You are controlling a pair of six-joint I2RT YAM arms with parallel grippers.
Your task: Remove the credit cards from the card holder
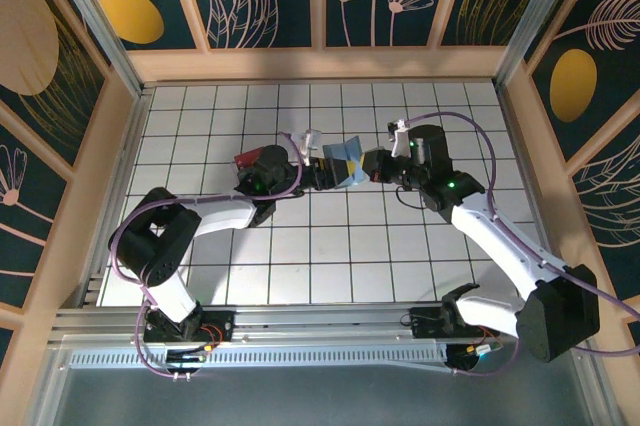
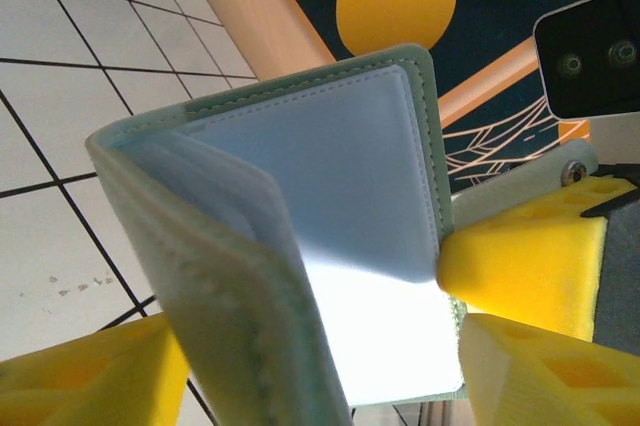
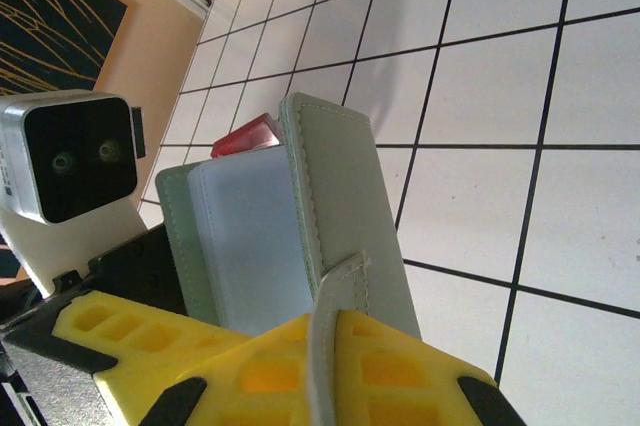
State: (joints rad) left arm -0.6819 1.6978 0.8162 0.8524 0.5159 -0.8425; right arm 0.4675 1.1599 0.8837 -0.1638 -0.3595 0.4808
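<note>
I see the small pale grey-green folding soft-plastic card holder (image 1: 347, 158) held up off the white tiled worktop (image 1: 300, 246), just above the middle of the top view, between the 2 arms' ends. The left gripper (image 1: 325, 174) comes at it from the left of the frame and the right gripper (image 1: 368, 166) from the right.

In the left wrist view the holder stands open like a book, spine towards the upper left. 1 panel runs down to the bottom centre and the other faces me, showing its bluish-white inner pocket. The left arm's yellow foam fingers (image 2: 90, 376) sit wide apart in the 2 bottom corners, with the near panel's lower edge between them. I cannot tell whether either pad touches it. At the right of that view, a yellow finger of the right gripper presses on the far panel's outer edge.

In the right wrist view, the right gripper's yellow fingers are closed tight on the holder's narrow strap at the bottom centre, and the holder rises from them towards the upper left.

I cannot make out the credit cards in the pockets.
</note>
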